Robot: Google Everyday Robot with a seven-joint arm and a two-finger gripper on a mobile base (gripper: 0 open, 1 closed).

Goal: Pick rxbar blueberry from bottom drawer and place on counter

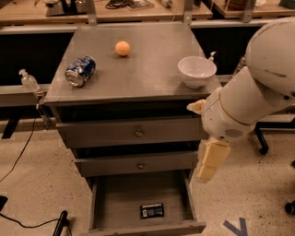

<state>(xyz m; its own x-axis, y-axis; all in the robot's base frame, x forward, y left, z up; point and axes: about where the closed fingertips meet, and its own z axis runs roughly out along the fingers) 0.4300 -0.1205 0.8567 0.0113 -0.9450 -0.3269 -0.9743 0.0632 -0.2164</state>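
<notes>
The rxbar blueberry (152,210), a small dark packet with white label patches, lies flat near the front of the open bottom drawer (110,196). The grey counter (147,69) is the cabinet's top. My gripper (208,171) hangs pointing down from the big white arm (249,101). It is at the cabinet's right side, level with the second drawer front. It is above and to the right of the packet and clear of it.
On the counter are a crushed blue soda can (80,71), an orange ball (122,48) and a white bowl (197,70) near the right edge. Two shut drawer fronts (138,132) sit above the open drawer. Wooden tabletops (138,11) stand behind; a sanitizer bottle (28,80) at left.
</notes>
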